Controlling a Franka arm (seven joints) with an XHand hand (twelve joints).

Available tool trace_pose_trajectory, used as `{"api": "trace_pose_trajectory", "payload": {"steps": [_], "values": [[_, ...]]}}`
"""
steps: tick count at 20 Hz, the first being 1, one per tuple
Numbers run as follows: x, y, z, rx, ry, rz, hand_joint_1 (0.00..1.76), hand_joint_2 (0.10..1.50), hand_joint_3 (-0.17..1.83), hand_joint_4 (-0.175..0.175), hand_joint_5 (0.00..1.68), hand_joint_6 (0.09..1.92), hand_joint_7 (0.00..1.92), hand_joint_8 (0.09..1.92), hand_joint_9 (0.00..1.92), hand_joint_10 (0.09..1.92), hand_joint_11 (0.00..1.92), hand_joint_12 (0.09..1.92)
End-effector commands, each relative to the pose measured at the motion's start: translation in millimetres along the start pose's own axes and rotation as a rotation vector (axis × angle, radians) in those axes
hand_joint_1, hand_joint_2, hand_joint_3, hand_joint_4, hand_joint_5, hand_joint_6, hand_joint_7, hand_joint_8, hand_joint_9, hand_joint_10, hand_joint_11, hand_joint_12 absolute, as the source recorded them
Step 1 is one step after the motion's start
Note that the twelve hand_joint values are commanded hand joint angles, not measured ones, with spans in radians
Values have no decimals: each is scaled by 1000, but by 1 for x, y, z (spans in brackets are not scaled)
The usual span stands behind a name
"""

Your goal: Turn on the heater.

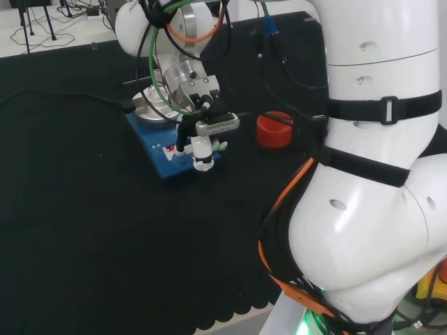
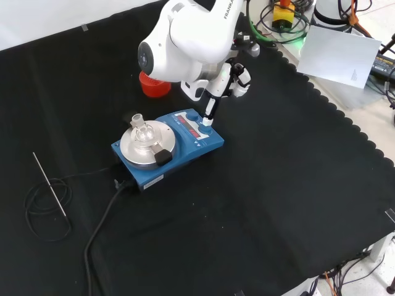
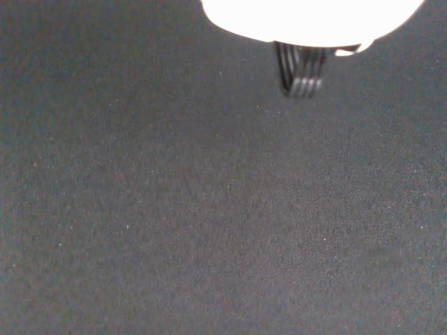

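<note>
The blue heater [image 2: 185, 148] stands mid-cloth, with a round metal plate [image 2: 137, 151] and a red-lit front panel [image 2: 188, 125]. A small clear glass flask [image 2: 143, 131] sits on the plate. My hand [image 2: 229, 77] hangs over the heater's right end in the front view. One straight black finger [image 2: 210, 110] reaches down onto a blue knob [image 2: 207, 129], while the other fingers [image 2: 242, 77] stay curled up and away. In the head view, the hand [image 1: 202, 148] covers the front corner of the heater [image 1: 157, 146]. The wrist view has a dark finger [image 3: 300, 73] over bare cloth.
A red ribbed ring stand [image 2: 154, 85] sits behind the heater, right of it in the head view [image 1: 274, 130]. The heater's black power cable [image 2: 102, 228] runs toward the cloth's front edge. A thin metal rod [image 2: 49, 184] on a coiled wire lies far left.
</note>
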State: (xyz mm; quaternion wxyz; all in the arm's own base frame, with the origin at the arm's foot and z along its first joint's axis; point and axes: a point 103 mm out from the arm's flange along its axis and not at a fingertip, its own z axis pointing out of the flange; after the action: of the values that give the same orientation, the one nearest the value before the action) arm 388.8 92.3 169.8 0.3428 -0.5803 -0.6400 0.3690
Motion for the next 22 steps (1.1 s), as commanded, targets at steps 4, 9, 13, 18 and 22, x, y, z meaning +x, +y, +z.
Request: {"api": "trace_pose_trajectory", "payload": {"steps": [4,9,13,18,22], "values": [[-2,2,-1,4,4,2,1520,598,1242,-23,18,87,1624,1735,1795,1452,1676,1434],[-6,7,-4,4,10,3,1522,595,1246,-23,21,87,1625,1736,1794,1454,1675,1436],[-9,9,-3,7,11,4,1523,594,1249,-24,22,87,1626,1737,1794,1455,1675,1438],[-12,10,-3,10,18,3,1525,593,1251,-24,26,87,1627,1737,1794,1456,1675,1439],[-13,11,-2,14,21,3,1526,592,1252,-25,30,87,1630,1736,1793,1457,1674,1440]]}}
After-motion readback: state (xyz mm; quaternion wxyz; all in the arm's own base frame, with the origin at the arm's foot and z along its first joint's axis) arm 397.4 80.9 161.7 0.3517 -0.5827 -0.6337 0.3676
